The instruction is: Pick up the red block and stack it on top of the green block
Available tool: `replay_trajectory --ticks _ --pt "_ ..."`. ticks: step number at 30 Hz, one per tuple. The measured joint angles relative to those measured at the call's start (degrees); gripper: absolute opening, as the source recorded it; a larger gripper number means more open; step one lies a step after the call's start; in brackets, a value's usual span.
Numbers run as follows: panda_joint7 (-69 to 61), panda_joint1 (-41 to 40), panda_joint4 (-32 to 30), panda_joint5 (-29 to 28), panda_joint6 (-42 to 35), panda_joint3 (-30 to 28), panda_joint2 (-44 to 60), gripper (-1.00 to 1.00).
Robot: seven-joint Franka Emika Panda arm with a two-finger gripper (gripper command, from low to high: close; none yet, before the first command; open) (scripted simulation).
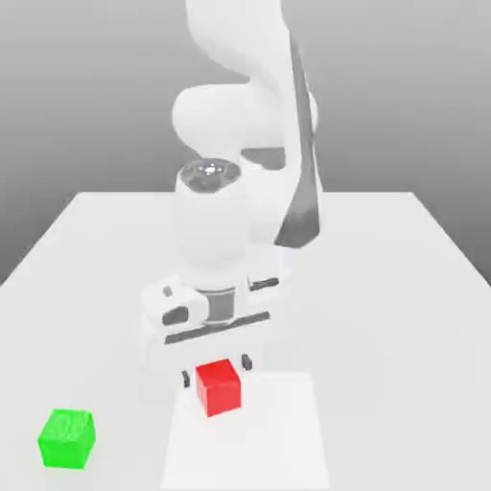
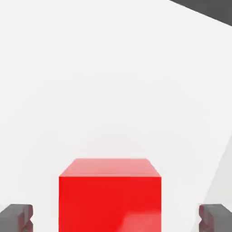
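Gripper (image 1: 217,371) stands with fingers apart, one either side of the red block (image 1: 219,388), touching neither face. Green block (image 1: 67,439) sits at the red's eight o'clock, exterior view.

Simulated lab, (plainly rendered) robot arm (image 1: 247,125)

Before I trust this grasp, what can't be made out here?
- Red block: its lower part, cut off by the hand view's edge.
- Green block: its underside, hidden in the exterior view by its own visible faces.
- Arm: its upper part, cut off by the exterior view's top edge.
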Motion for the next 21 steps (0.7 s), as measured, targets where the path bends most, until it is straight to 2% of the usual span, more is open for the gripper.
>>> replay_trajectory --ticks 1,8,17,21 --pt "-0.58 -0.57 0.13 0.82 0.88 0.78 1.09 -1.00" --pt "-0.38 -0.90 0.12 0.54 0.84 1.05 1.09 -1.00" --pt "6.26 0.25 -1.78 -8.59 -10.07 -2.58 -11.92 -1.00" --pt "3.63 -2.52 3.49 -9.07 -14.93 -5.39 -11.04 -1.00"
